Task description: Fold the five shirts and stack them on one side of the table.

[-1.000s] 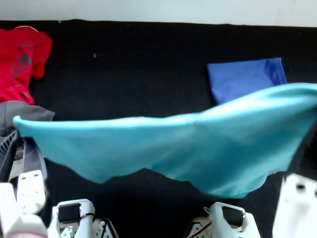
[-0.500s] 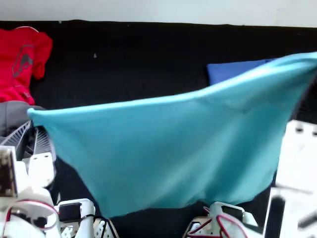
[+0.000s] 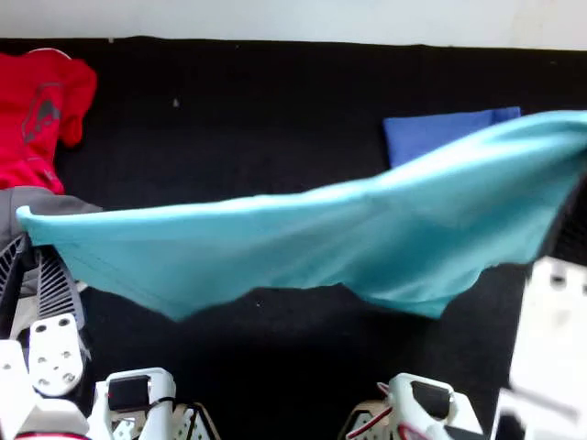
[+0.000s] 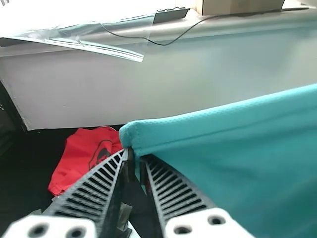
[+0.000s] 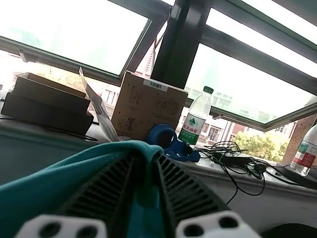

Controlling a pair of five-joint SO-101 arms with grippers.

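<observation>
A teal shirt [image 3: 348, 243] hangs stretched in the air across the table, held by two corners. My left gripper [image 4: 132, 152] is shut on its left corner [image 3: 32, 225], near the table's left edge. My right gripper [image 5: 147, 161] is shut on the other corner, high at the right edge, with teal cloth [image 5: 44, 191] draped over its fingers. A folded blue shirt [image 3: 445, 136] lies flat at the back right, partly hidden by the teal one. A red shirt [image 3: 37, 110] lies crumpled at the back left, with a grey shirt [image 3: 37, 203] just in front of it.
The table is covered in black cloth [image 3: 257, 119], with open room in the middle and back. The arm bases [image 3: 138, 399] stand at the front edge. A white wall borders the far side.
The teal shirt was swung up and toward the camera half a second ago, then stretched flatter. The left corner moved back to the left.
</observation>
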